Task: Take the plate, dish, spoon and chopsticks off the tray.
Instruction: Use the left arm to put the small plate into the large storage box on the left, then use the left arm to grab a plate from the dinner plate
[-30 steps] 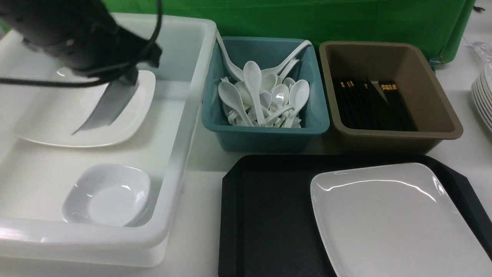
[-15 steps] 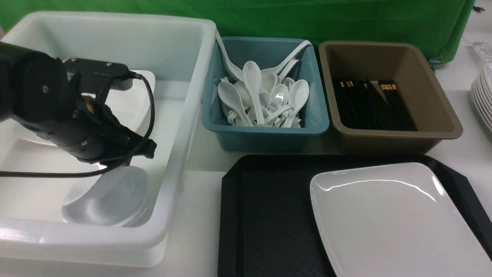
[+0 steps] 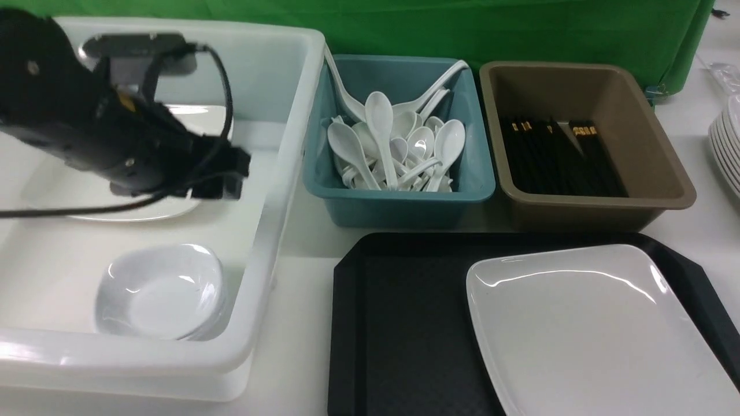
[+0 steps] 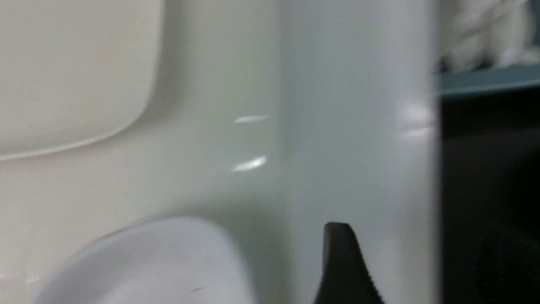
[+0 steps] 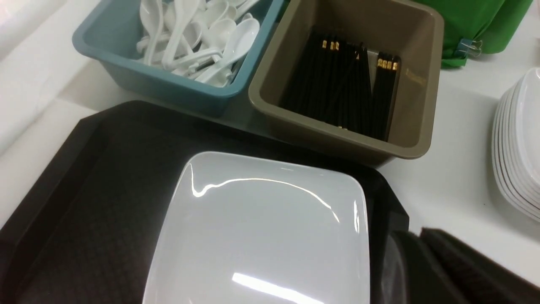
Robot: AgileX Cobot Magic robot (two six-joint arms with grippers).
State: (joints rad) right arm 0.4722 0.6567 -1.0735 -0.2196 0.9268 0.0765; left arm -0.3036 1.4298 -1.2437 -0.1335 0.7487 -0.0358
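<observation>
The large white plate (image 3: 578, 329) lies on the right half of the black tray (image 3: 404, 323); the right wrist view shows the same plate (image 5: 261, 228). A small white dish (image 3: 162, 292) rests on a stack in the near end of the white bin (image 3: 277, 173). My left gripper (image 3: 228, 173) hovers above the bin's right wall, open and empty, its fingers (image 4: 341, 261) apart beside the dish (image 4: 147, 261). My right gripper (image 5: 417, 236) is shut on nothing high above the table. Spoons (image 3: 399, 147) fill the teal bin, chopsticks (image 3: 555, 156) the brown bin.
A second flat white plate (image 3: 133, 212) lies at the far end of the white bin, partly behind my left arm. The teal bin (image 3: 404, 202) and brown bin (image 3: 595, 205) stand just behind the tray. A stack of white plates (image 3: 728, 144) sits at the far right.
My left gripper carried a small dish from over the bin's far end down onto the stack at its near end. It has let go, opened and risen toward the right wall.
</observation>
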